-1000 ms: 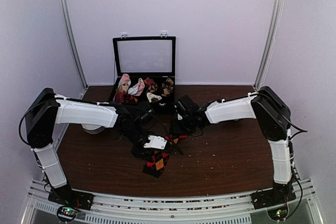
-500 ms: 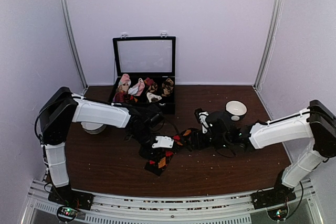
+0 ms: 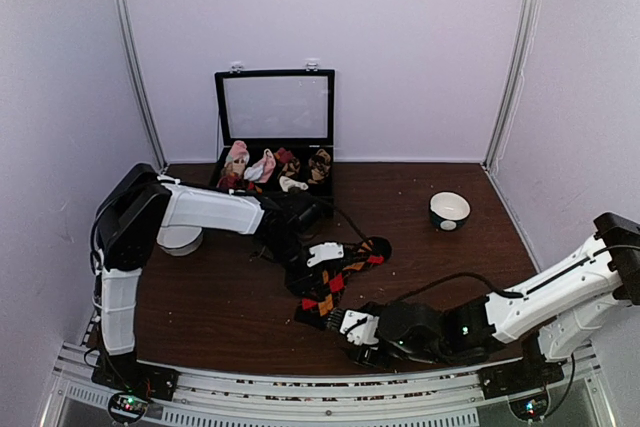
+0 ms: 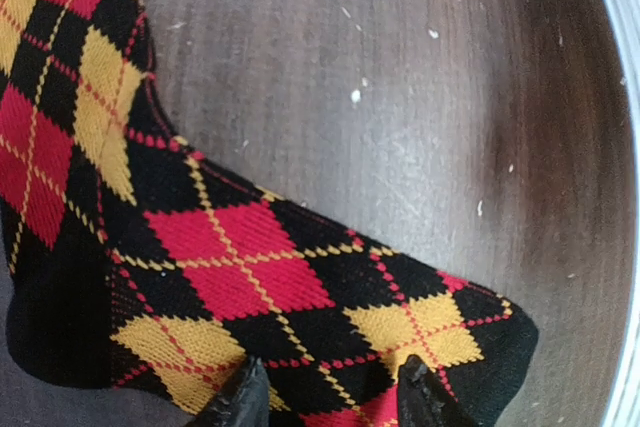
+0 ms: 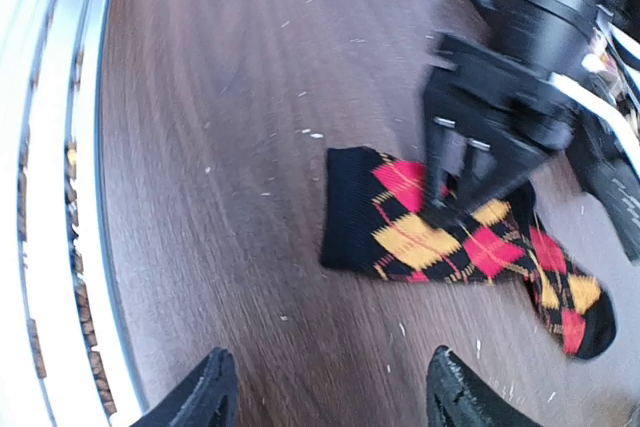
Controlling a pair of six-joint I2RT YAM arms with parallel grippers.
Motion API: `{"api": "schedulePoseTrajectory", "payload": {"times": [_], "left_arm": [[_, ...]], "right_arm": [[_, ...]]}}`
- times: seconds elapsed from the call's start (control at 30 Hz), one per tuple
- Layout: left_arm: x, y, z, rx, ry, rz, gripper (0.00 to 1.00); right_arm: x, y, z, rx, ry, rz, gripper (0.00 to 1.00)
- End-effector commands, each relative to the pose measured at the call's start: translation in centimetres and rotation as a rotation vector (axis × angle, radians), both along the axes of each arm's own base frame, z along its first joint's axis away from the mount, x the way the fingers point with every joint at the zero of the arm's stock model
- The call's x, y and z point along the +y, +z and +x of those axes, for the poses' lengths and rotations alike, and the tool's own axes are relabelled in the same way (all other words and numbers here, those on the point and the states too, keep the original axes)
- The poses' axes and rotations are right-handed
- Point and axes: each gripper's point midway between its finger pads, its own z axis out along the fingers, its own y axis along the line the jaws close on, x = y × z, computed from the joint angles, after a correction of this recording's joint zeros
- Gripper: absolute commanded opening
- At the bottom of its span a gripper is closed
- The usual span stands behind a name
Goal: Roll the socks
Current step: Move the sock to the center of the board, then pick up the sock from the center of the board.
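Note:
One black argyle sock (image 3: 345, 272) with red and orange diamonds lies stretched flat on the brown table, cuff toward the front, toe toward the back right. My left gripper (image 3: 322, 269) stands on it from above. In the left wrist view its fingertips (image 4: 245, 397) are apart and rest on the flat sock (image 4: 260, 267). My right gripper (image 3: 353, 332) is low near the front edge, open and empty. In the right wrist view the sock (image 5: 400, 237) lies ahead of it, with the left gripper (image 5: 445, 209) pressing on it. No second argyle sock shows.
A black case (image 3: 275, 107) with its lid up stands at the back, holding pink, white and dark sock bundles (image 3: 265, 167). A white bowl (image 3: 449, 210) sits at the right, another (image 3: 178, 241) behind my left arm. The metal rail (image 5: 60, 197) runs along the front edge.
My right arm let go of the sock's end and swung down to the front edge. The sock went from bunched to stretched flat. My left gripper shifted right with it.

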Motion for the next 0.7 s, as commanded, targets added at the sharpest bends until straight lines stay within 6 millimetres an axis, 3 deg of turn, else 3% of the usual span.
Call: {"api": "schedulePoseTrajectory", "payload": {"times": [0.0,0.23,0.4,0.67], "left_arm": [[0.3,-0.9,-0.7,0.197,0.104,-0.011,0.47],[0.8,-1.0,-0.2,0.203,0.110,-0.018,0.47],[1.0,-1.3,-0.1,0.204,0.107,-0.014,0.47],[1.3,-1.2,0.0,0.196,0.089,-0.007,0.47]], "right_arm": [[2.4,0.0,0.5,-0.174,0.064,-0.078,0.63],[5.6,-1.9,1.5,-0.168,0.145,-0.111,0.49],[6.7,-3.0,3.0,-0.154,0.145,-0.126,0.41],[5.7,-6.8,4.3,-0.065,0.109,-0.180,0.34]]}}
